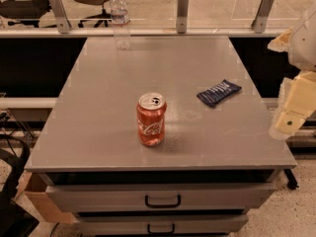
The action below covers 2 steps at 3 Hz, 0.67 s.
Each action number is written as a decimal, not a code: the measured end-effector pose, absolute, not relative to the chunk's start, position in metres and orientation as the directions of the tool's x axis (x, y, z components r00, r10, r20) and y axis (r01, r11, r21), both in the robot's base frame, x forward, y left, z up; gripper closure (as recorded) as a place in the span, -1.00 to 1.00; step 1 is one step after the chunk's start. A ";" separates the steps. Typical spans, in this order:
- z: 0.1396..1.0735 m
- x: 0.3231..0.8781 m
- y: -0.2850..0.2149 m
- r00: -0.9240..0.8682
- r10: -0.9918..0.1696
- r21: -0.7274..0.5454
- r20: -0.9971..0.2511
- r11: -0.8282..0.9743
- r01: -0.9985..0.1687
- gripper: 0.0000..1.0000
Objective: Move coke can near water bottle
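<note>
Gripper sits off the right edge of the table, outside the tabletop. It shows at the frame edge, and it's released. Nothing visible in it.

Coke can: well away from the gripper, left of it in the camera view. It's upright near the front edge, roughly mid-width, pull-tab end up. It's well apart from the gripper, with bare surface all round, so a side approach looks open from any direction.

Snack packet: the closest item to the gripper, lying flat between it and the can but slightly further back. My read is it's not on the straight line in to the can, though close enough to clip on a sloppy sweep.

Water bottle: the furthest thing from the gripper, diagonally across at the back-left. It's upright, right at the rear edge and just in front of the barrier rail. It's well apart from the can, so the task looks not started.

Judgement:
- Reach for the can comes first, then carry it back and left.
- The rail blocks the far side of the bottle, so usable drop spots are in front of it or on its gripper side.
- The bottle is tall and slim and likely tips easily, so set the can beside it, not against it.
</note>
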<state>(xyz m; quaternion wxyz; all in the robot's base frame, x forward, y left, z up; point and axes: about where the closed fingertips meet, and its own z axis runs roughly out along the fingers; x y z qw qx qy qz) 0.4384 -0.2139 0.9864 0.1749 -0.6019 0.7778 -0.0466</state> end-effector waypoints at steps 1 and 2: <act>0.986 0.438 -0.214 -0.214 -0.953 -0.283 -0.216 0.271 -0.920 -1.00; 0.986 0.437 -0.213 -0.201 -0.947 -0.271 -0.251 0.268 -0.925 -1.00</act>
